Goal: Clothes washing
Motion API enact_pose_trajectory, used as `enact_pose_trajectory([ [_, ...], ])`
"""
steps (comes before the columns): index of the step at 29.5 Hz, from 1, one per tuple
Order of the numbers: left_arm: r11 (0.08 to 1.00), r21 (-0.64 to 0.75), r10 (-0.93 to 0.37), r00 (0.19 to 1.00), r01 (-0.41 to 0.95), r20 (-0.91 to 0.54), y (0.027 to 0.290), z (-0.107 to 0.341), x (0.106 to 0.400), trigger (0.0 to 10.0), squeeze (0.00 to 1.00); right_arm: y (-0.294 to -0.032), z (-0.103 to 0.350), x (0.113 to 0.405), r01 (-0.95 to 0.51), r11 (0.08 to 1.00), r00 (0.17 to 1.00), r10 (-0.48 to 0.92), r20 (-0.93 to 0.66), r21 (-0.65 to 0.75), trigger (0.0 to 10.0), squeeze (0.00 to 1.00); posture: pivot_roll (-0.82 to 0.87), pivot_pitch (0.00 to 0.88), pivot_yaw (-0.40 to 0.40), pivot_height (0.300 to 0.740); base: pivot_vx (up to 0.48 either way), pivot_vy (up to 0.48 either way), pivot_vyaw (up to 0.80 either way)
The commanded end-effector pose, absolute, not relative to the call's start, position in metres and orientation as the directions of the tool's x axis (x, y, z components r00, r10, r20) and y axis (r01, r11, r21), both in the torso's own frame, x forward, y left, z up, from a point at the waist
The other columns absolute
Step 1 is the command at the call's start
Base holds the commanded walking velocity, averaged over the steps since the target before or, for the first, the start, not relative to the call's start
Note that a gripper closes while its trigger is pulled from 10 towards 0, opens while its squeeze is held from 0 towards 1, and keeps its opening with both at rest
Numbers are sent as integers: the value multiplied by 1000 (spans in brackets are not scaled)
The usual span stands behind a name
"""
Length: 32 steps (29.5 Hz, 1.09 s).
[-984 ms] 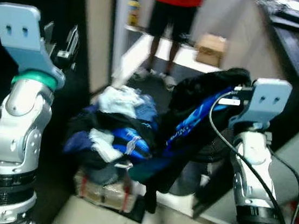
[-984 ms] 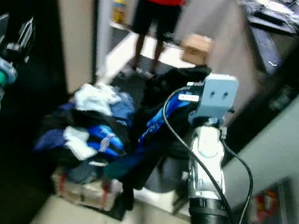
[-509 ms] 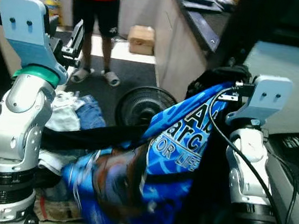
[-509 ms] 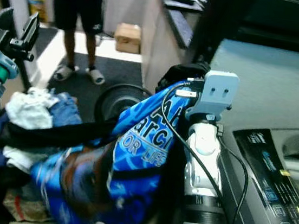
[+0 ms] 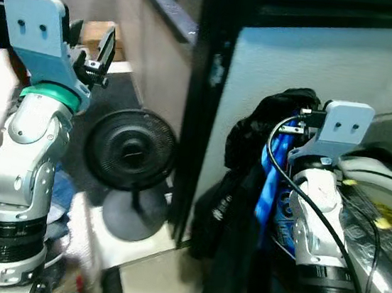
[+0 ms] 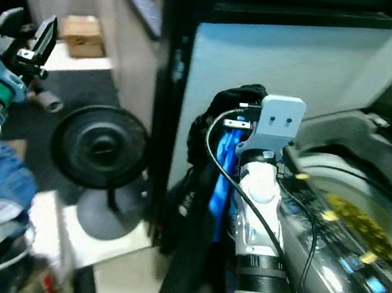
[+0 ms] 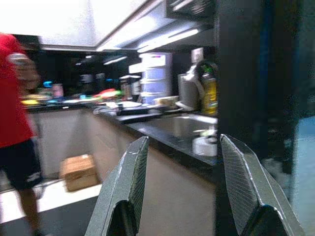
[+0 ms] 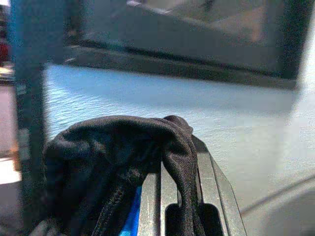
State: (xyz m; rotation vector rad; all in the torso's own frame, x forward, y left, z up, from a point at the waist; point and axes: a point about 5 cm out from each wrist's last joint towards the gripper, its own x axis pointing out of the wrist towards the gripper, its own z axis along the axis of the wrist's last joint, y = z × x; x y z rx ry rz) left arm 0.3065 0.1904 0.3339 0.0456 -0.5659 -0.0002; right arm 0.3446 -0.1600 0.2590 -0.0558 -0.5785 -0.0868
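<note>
While the robot faces the white wall next to the machine, the right gripper (image 8: 179,206) has its two grey fingers pinched tight on a bunched black-and-blue garment (image 5: 251,196), with the black fabric folded over the fingertips and the rest hanging straight down along the right arm toward the floor. So the garment's long axis is basically vertical, dangling below the fingers, and it sits just left of the grey top-loading washing machine (image 6: 343,229), whose open tub with a yellowish patch inside lies to the right of the gripper and lower than it. That's the relation that matters imo: the tub opening is off to the robot's right and below the raised hand, and the right arm is the one right beside it, so my guess is the next move is swinging that arm rightward over the rim before letting go. The risk I'd flag is the long hanging tail catching on the machine's front edge or control panel instead of clearing it. The left gripper (image 7: 179,187) is held up high and well away on the far side, fingers spread wide apart with nothing between them, pointing toward a dark kitchen counter (image 7: 162,130). A round black pedestal fan (image 5: 129,153) stands on the floor between the two arms.
</note>
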Motion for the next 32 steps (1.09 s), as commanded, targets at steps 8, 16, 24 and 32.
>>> enact_pose_trajectory([
  [8,998,59,-16,858,-16,513,191,330,309,10000,0,-158,284,341,65,997,773,-80,629,48,10000,0,166,0,28,740,0,0,-800],
  [16,998,62,-22,859,-12,512,190,330,309,10000,0,-155,292,341,42,997,756,-76,650,68,10000,0,168,0,29,740,0,0,-800],
  [24,998,61,-21,859,-13,511,189,330,310,10000,0,-154,297,341,-8,991,746,-84,661,134,10000,0,174,0,28,740,0,0,-800],
  [32,998,62,-8,862,-27,507,189,327,311,10000,0,-158,310,339,-113,945,726,-132,675,307,10000,0,178,0,30,740,0,0,-800],
])
